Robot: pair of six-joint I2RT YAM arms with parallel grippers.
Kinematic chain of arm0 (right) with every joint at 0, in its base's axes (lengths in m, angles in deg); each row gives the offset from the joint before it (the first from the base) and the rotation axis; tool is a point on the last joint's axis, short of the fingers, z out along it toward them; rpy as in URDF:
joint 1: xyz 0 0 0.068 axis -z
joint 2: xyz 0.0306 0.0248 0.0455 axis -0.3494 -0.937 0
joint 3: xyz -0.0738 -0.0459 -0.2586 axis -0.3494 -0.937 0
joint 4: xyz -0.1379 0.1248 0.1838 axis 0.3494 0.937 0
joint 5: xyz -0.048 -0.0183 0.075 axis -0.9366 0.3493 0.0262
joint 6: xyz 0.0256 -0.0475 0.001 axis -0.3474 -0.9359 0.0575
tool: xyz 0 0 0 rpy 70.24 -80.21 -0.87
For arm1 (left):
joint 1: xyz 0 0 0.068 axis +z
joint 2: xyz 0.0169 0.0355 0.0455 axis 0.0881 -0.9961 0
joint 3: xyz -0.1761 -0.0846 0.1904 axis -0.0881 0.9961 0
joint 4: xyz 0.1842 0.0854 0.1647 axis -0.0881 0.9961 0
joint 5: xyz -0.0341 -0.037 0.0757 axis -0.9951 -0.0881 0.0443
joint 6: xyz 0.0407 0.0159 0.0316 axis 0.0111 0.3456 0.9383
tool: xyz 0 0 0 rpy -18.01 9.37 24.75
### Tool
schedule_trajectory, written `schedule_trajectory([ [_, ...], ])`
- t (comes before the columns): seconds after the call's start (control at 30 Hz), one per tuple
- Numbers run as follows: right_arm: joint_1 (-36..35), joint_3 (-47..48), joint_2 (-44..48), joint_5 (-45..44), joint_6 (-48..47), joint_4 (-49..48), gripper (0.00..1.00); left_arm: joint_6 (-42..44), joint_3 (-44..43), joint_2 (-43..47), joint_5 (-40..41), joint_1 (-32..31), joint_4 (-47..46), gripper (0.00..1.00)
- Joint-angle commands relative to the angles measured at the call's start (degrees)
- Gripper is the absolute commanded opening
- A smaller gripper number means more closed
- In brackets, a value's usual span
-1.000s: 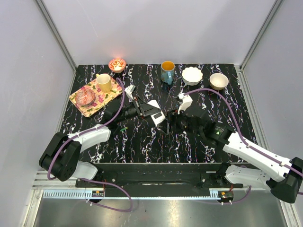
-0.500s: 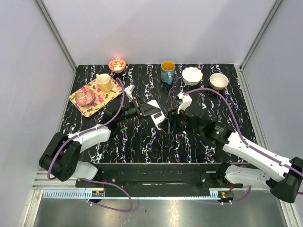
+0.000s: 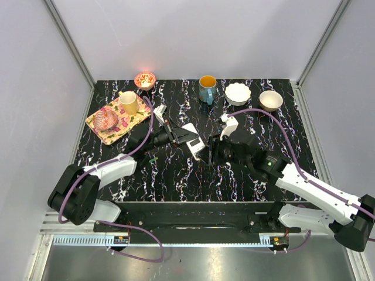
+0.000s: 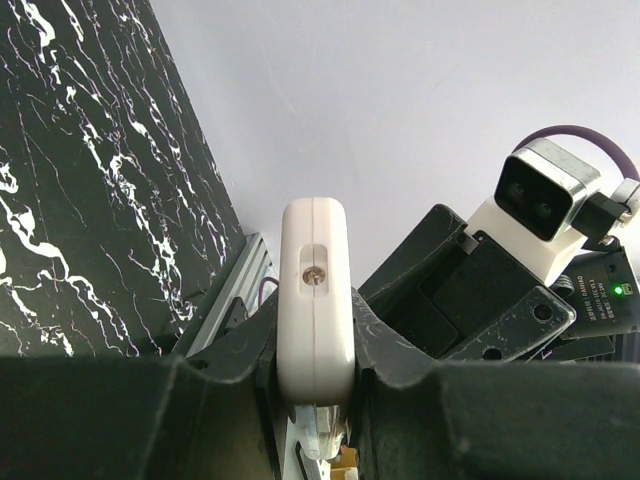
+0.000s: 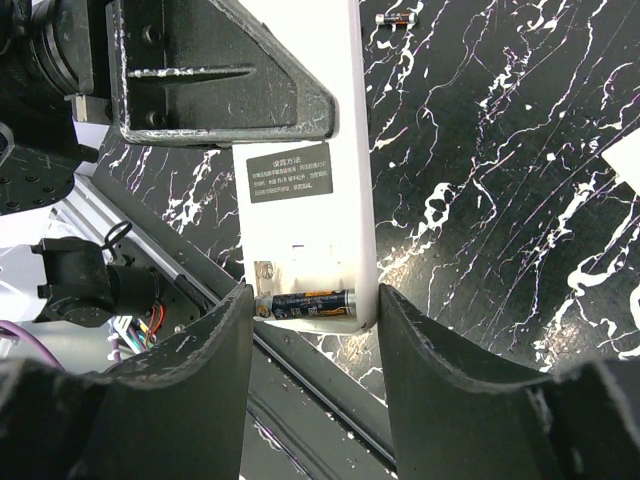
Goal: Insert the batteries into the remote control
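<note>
Remote control: held at mid-table, plain back toward your right wrist camera. Your left gripper is clamped tight across its thickness. That gripper's dark finger covers part of the back in the right wrist view.

Your right gripper straddles the remote's compartment end, one finger close at each side. You cannot tell whether the fingers press on it.

Batteries, two: one lies crosswise in the compartment, between the right fingers. The other lies loose on the black marbled table, beyond the remote.

Surroundings, toward the far edge and well apart from the grippers:
- one flowered tray at far left, carrying one yellow cup and one glass dish
- one small red bowl
- one blue mug
- one white bowl
- one beige bowl
</note>
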Motion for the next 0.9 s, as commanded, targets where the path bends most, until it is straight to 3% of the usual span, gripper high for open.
schedule_trajectory([
  [0.0,1.1,0.5,0.6,-0.4,-0.6,-0.7,0.42,-1.2,-0.2,3.0,-0.3,0.4,-5.5,0.0],
  [0.57,1.5,-1.9,0.3,-0.2,-1.4,-0.6,0.33,-3.7,-2.3,3.6,-0.5,0.2,-5.9,0.0],
  [0.8,1.5,-2.0,-0.9,0.3,-1.8,-0.8,0.19,-3.9,-2.9,4.4,-0.6,0.3,-5.2,0.0],
  [0.87,1.5,-1.9,-1.3,0.3,-1.8,-0.5,0.1,-4.1,-3.0,4.6,-0.7,0.3,-5.2,0.0],
])
